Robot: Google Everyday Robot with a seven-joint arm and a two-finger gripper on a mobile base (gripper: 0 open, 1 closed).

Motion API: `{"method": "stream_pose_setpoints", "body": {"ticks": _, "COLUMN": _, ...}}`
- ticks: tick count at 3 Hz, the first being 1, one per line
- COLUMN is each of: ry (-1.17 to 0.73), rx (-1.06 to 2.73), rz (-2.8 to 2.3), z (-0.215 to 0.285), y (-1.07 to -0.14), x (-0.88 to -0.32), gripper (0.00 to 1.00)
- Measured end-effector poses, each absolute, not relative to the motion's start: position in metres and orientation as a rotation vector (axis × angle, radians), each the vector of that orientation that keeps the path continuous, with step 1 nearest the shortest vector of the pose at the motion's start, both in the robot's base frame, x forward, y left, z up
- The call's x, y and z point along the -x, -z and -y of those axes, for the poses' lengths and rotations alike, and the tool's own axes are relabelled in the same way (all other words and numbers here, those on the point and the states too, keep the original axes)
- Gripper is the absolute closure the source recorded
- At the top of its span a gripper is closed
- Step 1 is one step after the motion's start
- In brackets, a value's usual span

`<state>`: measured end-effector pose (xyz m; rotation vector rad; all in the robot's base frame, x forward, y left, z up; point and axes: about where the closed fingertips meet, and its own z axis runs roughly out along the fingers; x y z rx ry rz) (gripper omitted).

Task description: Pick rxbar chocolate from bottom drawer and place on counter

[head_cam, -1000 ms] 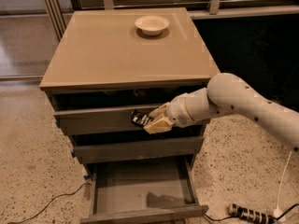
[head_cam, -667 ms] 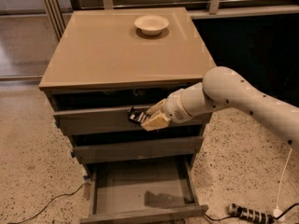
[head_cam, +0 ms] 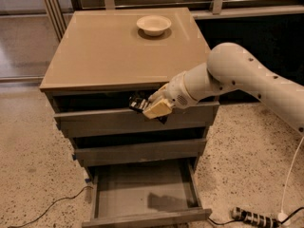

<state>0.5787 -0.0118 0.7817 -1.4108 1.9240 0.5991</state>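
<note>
The rxbar chocolate [head_cam: 137, 103], a small black wrapper bar, is held in my gripper [head_cam: 148, 107] in front of the top drawer's face, just below the counter's front edge. The gripper is shut on the bar, its cream-coloured fingers [head_cam: 156, 109] pointing left. The bottom drawer [head_cam: 142, 217] is pulled open below, and its grey tray shows only a dark shadow inside. The counter [head_cam: 109, 51] is the glossy tan top of the cabinet, above the gripper. My white arm reaches in from the right.
A cream-white bowl [head_cam: 153, 24] stands at the back of the counter. Two grey drawers [head_cam: 137, 151] sit above the open one. A power strip [head_cam: 254, 217] and cables [head_cam: 42, 210] lie on the speckled floor. A dark wall panel stands to the right.
My gripper has risen a little and shifted left with the black bar in it, coming closer to the counter's front edge. The drawer and bowl have not moved.
</note>
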Motion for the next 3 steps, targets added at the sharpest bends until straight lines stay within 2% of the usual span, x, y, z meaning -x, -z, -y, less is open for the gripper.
{"method": "stream_pose_setpoints", "body": {"ticks": 3, "ry": -0.448, "rx": 1.432, "rz": -1.832, "z": 0.012, "y": -0.881, "x": -0.586, "gripper": 1.00}}
